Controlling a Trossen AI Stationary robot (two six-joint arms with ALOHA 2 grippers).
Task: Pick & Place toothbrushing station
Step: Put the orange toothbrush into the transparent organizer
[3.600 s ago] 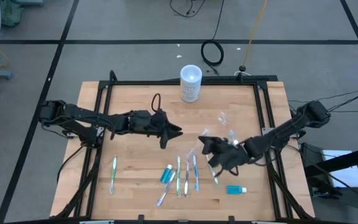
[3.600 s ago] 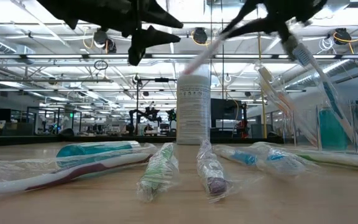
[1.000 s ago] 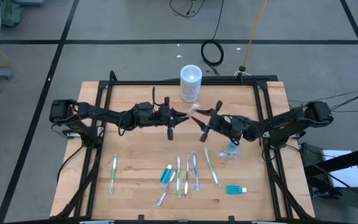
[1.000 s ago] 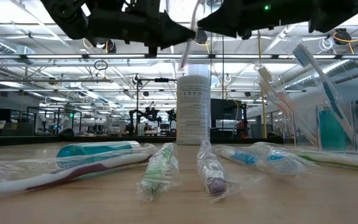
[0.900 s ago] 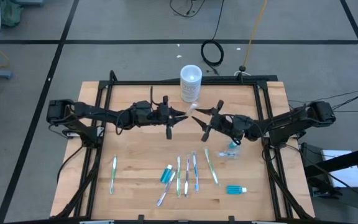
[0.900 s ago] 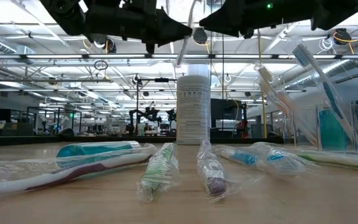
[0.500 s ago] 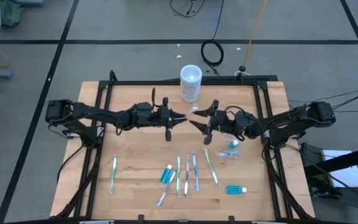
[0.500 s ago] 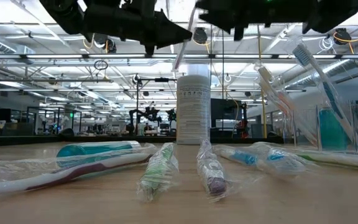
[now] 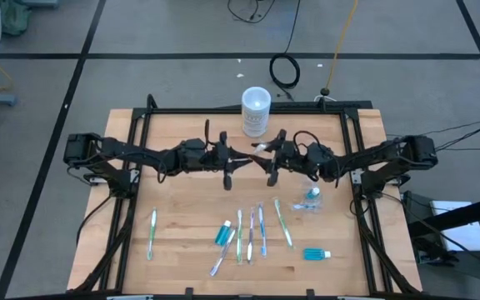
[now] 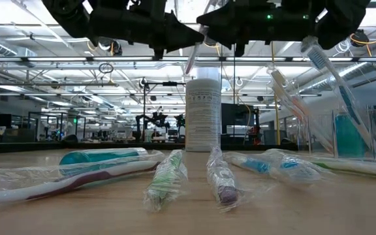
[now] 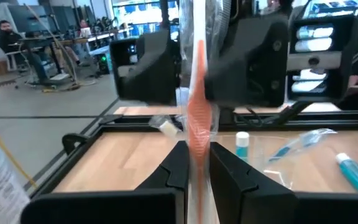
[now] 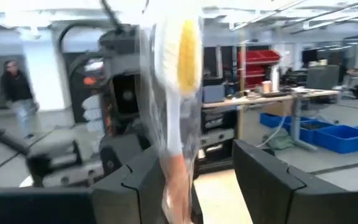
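The left pincer [image 9: 242, 156], at centre frame above the bench [image 9: 173, 217], is clamped on a wrapped toothbrush [image 11: 197, 118]. The right pincer [image 9: 262, 158] faces it, jaws spread around the same brush without pinching. Light, stiff, its crinkly wrap probably slick; grip the handle's middle.

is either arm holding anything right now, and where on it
The left end effector pinches a wrapped toothbrush by its handle; the right end effector straddles it, open.
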